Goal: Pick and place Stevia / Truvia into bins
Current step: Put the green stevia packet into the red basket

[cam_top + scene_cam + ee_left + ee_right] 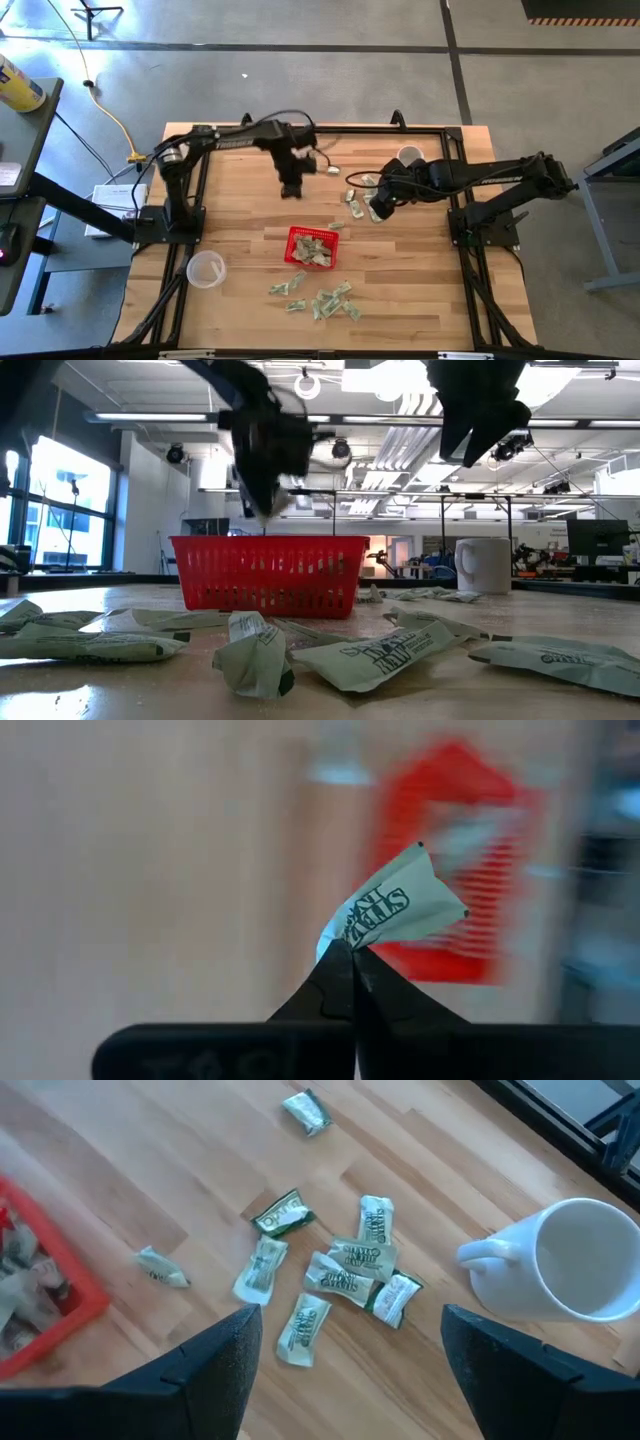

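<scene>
Broadly, the wooden table carries everything, and the red basket near its middle serves as the landmark. Both dark arms reach in over the far half of the table, beyond the basket. The left gripper hangs above the table on the far side of the basket, its fingers pressed together and pinching one Stevia sachet by an end, so the pale green and white paper sticks out past the tips. The right gripper is held above the table to the far right of the basket, fingers spread with nothing between them, over a cluster of sachets lying on the wood. A white mug stands beyond that cluster, farther from the basket, at the table's far edge. A clear plastic cup sits well to the left of the basket, toward the near side. Several sachets already lie inside the basket, another scatter rests on the near side of it, and one lone packet lies just beside its far right corner.
</scene>
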`<act>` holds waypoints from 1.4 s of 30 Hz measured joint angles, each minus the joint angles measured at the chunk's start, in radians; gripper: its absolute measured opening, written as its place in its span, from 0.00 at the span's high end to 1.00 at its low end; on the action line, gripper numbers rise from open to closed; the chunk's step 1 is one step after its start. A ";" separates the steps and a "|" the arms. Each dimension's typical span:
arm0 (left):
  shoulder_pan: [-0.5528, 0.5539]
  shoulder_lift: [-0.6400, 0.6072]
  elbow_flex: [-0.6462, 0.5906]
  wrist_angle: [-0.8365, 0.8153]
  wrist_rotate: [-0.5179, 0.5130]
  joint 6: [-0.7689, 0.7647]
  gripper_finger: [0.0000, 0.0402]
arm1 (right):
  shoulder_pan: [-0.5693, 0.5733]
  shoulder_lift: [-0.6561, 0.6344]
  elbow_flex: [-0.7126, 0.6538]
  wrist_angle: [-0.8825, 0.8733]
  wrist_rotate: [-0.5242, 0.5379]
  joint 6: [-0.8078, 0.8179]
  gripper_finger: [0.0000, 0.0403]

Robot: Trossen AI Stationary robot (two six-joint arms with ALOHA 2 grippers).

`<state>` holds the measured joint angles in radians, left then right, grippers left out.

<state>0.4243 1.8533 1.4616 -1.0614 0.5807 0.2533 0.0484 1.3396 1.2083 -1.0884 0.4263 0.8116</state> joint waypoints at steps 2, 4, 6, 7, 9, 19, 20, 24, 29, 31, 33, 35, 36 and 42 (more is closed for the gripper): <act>-0.089 -0.021 0.000 -0.012 0.026 -0.061 0.93 | 0.013 0.000 0.000 0.000 -0.017 -0.008 0.26; -0.186 -0.023 0.000 -0.008 -0.038 -0.123 0.93 | 0.034 0.000 0.000 0.000 -0.026 -0.009 0.26; -0.280 -0.019 -0.002 -0.007 -0.086 -0.176 0.93 | 0.063 0.000 0.000 0.001 -0.028 -0.009 0.26; -0.323 -0.016 -0.002 0.017 -0.103 -0.198 0.92 | 0.081 0.000 0.000 0.001 -0.028 -0.008 0.26; -0.404 -0.005 0.001 0.085 -0.180 -0.247 0.90 | 0.120 0.000 0.000 0.002 -0.033 -0.004 0.26; -0.577 -0.003 0.004 0.118 -0.427 -0.528 0.61 | 0.330 0.002 -0.001 0.009 -0.127 0.024 0.26; -0.578 -0.003 0.004 0.109 -0.399 -0.537 0.58 | 0.345 0.002 -0.006 0.014 -0.122 0.025 0.26; -0.590 -0.003 0.005 0.066 -0.346 -0.558 0.51 | 0.381 0.002 -0.055 0.048 -0.141 0.080 0.26; -0.592 -0.036 -0.006 -0.023 -0.372 -0.544 0.50 | 0.401 0.013 -0.219 0.385 -0.302 0.169 0.26; -0.603 -0.069 -0.028 -0.028 -0.396 -0.512 0.52 | 0.438 0.042 -0.278 0.547 -0.322 0.212 0.26; -0.625 -0.115 -0.058 -0.004 -0.409 -0.497 0.55 | 0.485 0.089 -0.309 0.647 -0.306 0.250 0.26; -0.645 -0.173 -0.105 0.026 -0.429 -0.494 0.57 | 0.533 0.152 -0.300 0.685 -0.257 0.277 0.26; -0.654 -0.203 -0.135 0.047 -0.436 -0.494 0.58 | 0.555 0.187 -0.282 0.688 -0.228 0.283 0.26; -0.682 -0.390 -0.357 0.188 -0.510 -0.580 0.60 | 0.632 0.436 -0.082 0.655 -0.186 0.212 0.26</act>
<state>-0.2581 1.4637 1.1049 -0.8737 0.0706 -0.3268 0.6806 1.7757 1.1259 -0.4330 0.2404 1.0232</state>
